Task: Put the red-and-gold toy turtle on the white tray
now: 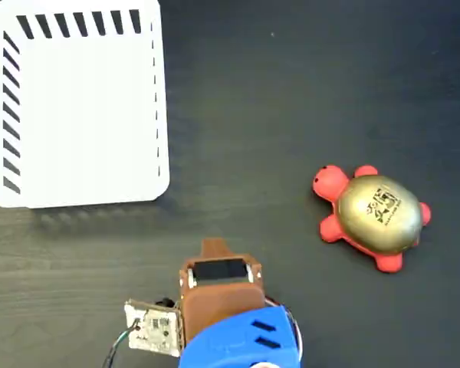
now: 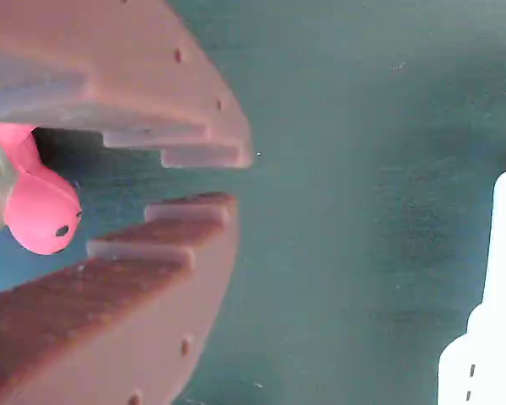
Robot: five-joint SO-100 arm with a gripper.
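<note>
- Gold shell gleaming, the red-and-gold toy turtle (image 1: 371,218) sits upright on the dark table (image 1: 291,92), at about 3 o'clock in the fixed view, head turned toward 10 o'clock and the black logo facing up. Nothing touches it, so you have a free approach from any side.
- In the wrist view only its pink-red head (image 2: 39,209) and a sliver of shell show at 9 o'clock, behind the two toothed fingers; it lies beyond them, not between them.
- Your gripper (image 2: 211,179) holds nothing. Its jaws stand narrowly parted, the tips close but with a dark gap of table showing between them. Judged from that, you would need to spread them well before they could span the domed shell.
- In the fixed view the arm (image 1: 222,307), brown wrist and blue body, sits at 6 o'clock, well apart from the turtle and roughly between turtle and tray.
- At 10 o'clock lies the white tray (image 1: 77,115), bare, its black diagonal slots along the top and left edges. It stays well clear of the turtle, so the carry crosses open table.
- Pickup appears not yet begun.
</note>
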